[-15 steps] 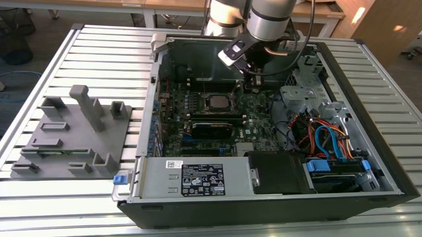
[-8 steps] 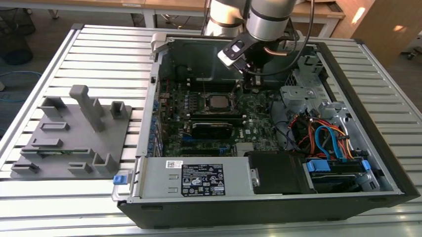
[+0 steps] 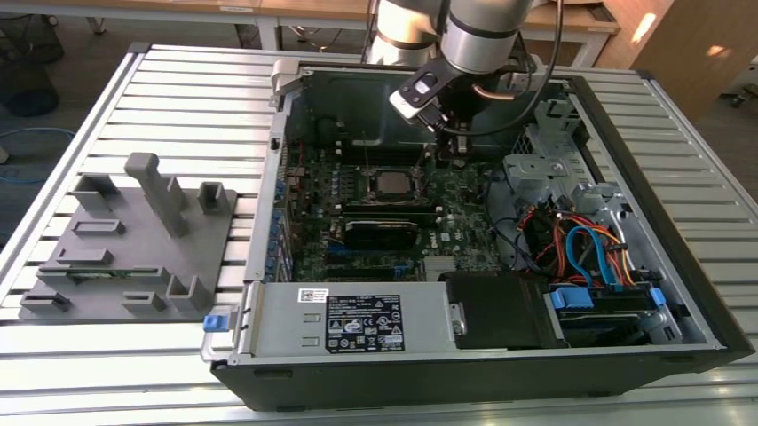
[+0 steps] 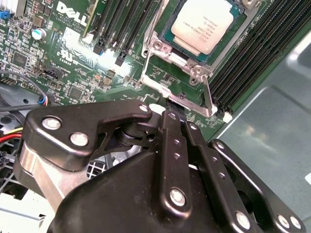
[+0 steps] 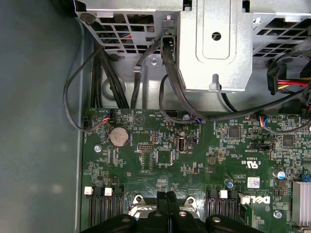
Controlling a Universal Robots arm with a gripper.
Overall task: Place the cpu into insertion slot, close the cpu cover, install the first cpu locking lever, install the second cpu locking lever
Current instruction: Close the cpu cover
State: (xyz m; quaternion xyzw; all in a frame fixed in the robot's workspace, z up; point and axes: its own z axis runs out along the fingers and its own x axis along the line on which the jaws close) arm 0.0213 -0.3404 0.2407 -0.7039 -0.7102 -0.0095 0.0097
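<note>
cpu (image 4: pixel 201 24) in insertion slot (image 4: pixel 167 35), tool (image 4: pixel 172 108) pinched nearby

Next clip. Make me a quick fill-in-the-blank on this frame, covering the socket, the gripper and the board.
1. The ___ lies in the insertion slot, silver top up.
2. The gripper has its fingers ___, tips by the slot's metal frame.
3. The motherboard beneath is ___ in colour.
Missing words: cpu; shut; green.
</note>
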